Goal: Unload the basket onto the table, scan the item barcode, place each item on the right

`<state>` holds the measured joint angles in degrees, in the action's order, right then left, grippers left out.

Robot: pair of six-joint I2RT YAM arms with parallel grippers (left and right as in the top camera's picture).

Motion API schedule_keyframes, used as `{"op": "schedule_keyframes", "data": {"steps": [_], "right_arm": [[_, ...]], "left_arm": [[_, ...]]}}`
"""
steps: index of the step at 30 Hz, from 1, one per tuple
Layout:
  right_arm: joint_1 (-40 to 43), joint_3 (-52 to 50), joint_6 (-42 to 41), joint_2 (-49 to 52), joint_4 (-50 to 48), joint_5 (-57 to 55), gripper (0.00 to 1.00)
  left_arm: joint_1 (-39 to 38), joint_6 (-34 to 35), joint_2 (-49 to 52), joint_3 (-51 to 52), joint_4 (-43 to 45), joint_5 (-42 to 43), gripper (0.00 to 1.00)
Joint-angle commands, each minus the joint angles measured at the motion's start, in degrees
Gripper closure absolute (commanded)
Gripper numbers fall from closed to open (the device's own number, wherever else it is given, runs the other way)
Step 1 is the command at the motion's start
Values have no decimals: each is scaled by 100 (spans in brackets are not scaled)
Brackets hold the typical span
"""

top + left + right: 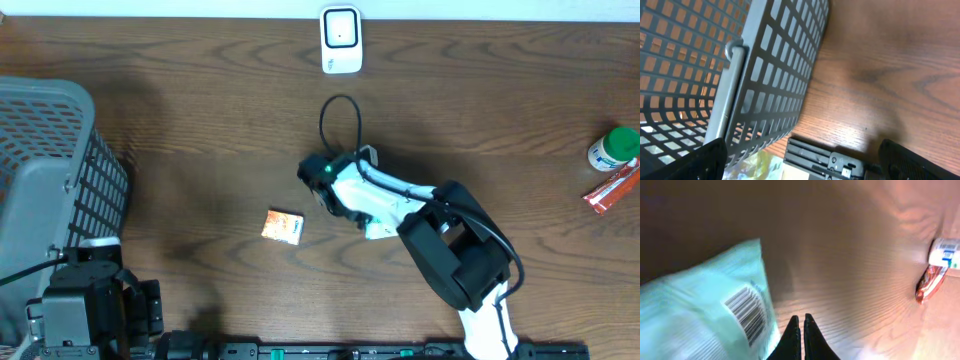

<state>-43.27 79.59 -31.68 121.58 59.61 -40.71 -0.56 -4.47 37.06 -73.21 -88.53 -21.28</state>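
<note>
Surface: dark brown wood-grain table [200, 120], unevenly lit, with a pinkish cast over the right wrist view.
Item: pale mint soft plastic pouch [705, 310], its black-and-white barcode [747, 312] facing the right wrist camera; sits just left of the right fingers; not separable from the arm in the overhead view.
Right gripper [801, 319]: fingertips pressed together, nothing visible between them; cannot tell whether a pouch edge is pinched lower down.
Left gripper [802, 150]: spread wide, empty, beside the grey plastic lattice basket [765, 75].
Scanner: small white boxy unit with a dark window [341, 40] at the far table edge, well apart from the right arm.
Other goods: small orange packet [283, 227] near the arm; white bottle with green cap [615, 146] and red wrapper [610, 188] at the right edge.
Risk, aim: bars probably turned away from the scanner window, so likely no read without a turn.
Risk, hold: soft film may sag, crease across the bars, or slip from a slight pinch.
Risk, snag: black cable loop [340, 110] could catch during a wrist turn.
Writing: bars clear, digits beneath too blurred to read; blue print on the bottle label illegible; no brand legible.
</note>
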Motion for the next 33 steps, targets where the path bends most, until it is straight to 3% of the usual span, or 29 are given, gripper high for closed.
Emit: {"op": "schedule_keyframes", "data": {"steps": [1, 8, 18, 25, 27, 28, 30, 33], "right_arm": [[15, 682, -87, -553, 118, -142, 99], [-66, 426, -433, -350, -37, 219, 99], [-645, 315, -732, 940, -372, 861, 99], [-466, 1401, -728, -79, 955, 1130, 99], [-391, 1801, -695, -697, 1381, 1600, 90], [-339, 1906, -627, -1091, 1521, 2022, 77], [-243, 1891, -485, -1648, 1606, 2774, 63], [-42, 1779, -380, -2389, 1851, 3869, 32]], "left_arm": [[-22, 28, -22, -13, -13, -15, 4], [-24, 28, -22, -13, -13, -15, 3], [-22, 28, -22, -13, -13, -15, 4], [-22, 28, -22, -13, -13, -15, 4], [-22, 28, -22, -13, -13, -15, 4], [-22, 28, -22, -13, -13, -15, 4], [-22, 28, -22, -13, -13, -15, 4], [-24, 28, -22, -13, -13, -15, 4]]}}
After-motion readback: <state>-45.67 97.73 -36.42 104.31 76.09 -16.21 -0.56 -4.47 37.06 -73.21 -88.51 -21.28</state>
